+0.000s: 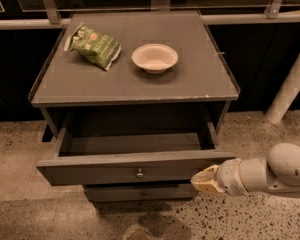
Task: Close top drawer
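The top drawer [115, 170] is a dark grey wooden drawer pulled out of the cabinet, its inside empty, with a small round metal knob [139, 173] at the centre of its front. My gripper [202, 180] comes in from the right on a pale arm. Its tan tip sits against the right end of the drawer front, near the bottom edge.
The grey cabinet top [135, 79] holds a green snack bag [94, 45] at back left and a white bowl [155, 57] in the middle. A lower drawer front [140, 193] shows under the open one. A white pole [290, 86] leans at right. The floor is speckled.
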`<action>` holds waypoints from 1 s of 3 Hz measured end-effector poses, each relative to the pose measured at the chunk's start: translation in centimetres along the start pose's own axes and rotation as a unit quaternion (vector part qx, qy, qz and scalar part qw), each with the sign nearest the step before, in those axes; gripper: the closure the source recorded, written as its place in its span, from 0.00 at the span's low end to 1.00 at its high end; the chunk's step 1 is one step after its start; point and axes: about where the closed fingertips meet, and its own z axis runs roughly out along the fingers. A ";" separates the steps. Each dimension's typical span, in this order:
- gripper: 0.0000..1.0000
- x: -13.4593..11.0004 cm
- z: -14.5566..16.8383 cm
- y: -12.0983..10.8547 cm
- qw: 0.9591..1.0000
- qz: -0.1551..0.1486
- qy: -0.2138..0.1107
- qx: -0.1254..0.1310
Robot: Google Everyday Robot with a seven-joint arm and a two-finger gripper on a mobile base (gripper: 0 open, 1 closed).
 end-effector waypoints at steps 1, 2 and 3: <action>1.00 -0.7 1.3 -2.3 0.999 -0.008 -0.001 0.036; 1.00 -1.2 2.2 -3.2 0.999 -0.016 0.000 0.052; 1.00 -1.9 2.8 -4.7 0.996 -0.029 -0.001 0.084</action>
